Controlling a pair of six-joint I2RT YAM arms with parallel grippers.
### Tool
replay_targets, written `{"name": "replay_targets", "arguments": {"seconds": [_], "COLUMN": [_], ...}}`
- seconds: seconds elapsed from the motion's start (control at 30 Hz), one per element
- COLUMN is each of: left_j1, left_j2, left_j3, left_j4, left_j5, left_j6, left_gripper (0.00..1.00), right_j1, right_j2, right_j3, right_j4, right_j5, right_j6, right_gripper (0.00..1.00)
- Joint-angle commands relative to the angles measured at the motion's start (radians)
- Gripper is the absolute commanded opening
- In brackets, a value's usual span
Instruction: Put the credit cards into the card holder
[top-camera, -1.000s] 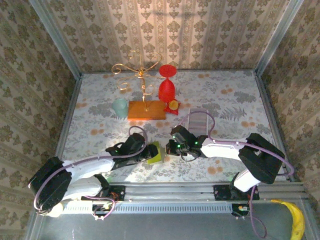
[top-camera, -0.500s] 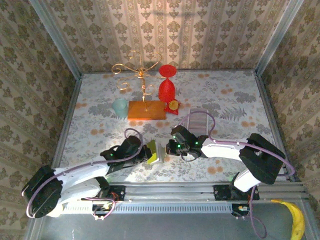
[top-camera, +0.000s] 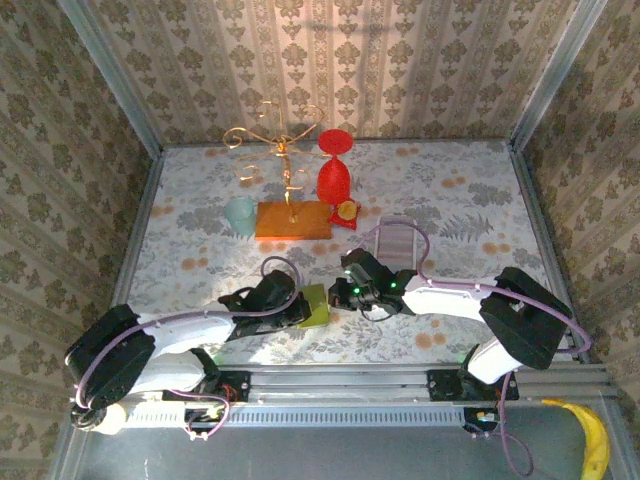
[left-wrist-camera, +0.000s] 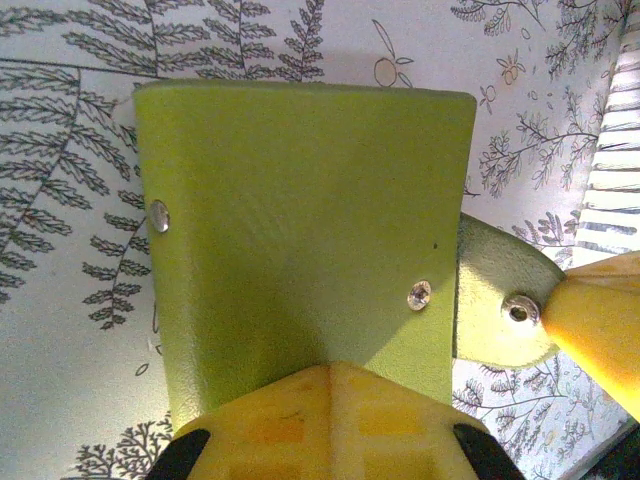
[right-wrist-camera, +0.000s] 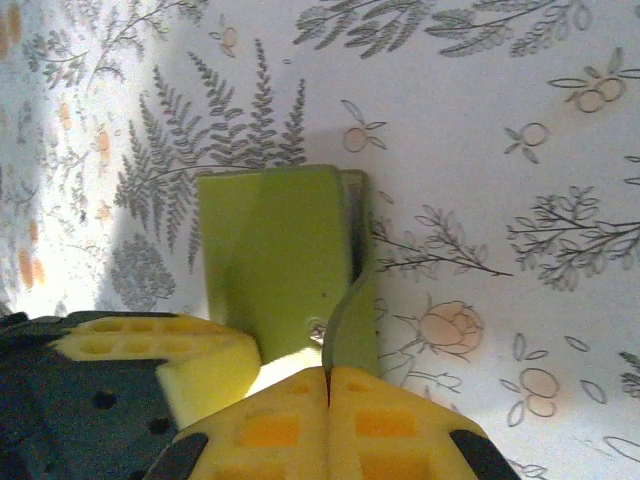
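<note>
The card holder (top-camera: 313, 305) lies on the table; the left gripper (top-camera: 293, 308) is shut against its body, the right gripper (top-camera: 340, 296) on its flap; the credit cards (top-camera: 400, 240), probably the pale striped stack, are seen beyond the right arm.

You are looking down at a floral-patterned bench (top-camera: 470, 190), with beige damask-papered walls (top-camera: 400, 60) enclosing it on three sides, metal corner posts (top-camera: 112, 75) slanting upward, and bright light pooling near the middle.
</note>
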Motion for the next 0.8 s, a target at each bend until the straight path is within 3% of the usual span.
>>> {"name": "replay_targets", "arguments": {"seconds": [0.0, 0.77], "left_j1": [-0.012, -0.014], "left_j2": [0.024, -0.02], "left_j3": [0.002, -0.006], "left_j4": [-0.082, -0.098], "left_j5": [0.0, -0.005], "left_j6": [0.019, 0.018], "left_gripper": [0.0, 0.0], "right_j1": [0.0, 0.034], "right_j2": [0.02, 0.161], "right_j3": [0.049, 0.195], "right_j4": [0.051, -0.205], "right_j5": [-0.053, 0.017], "right_j6": [-0.005, -0.113], "right_gripper": [0.0, 0.0]}}
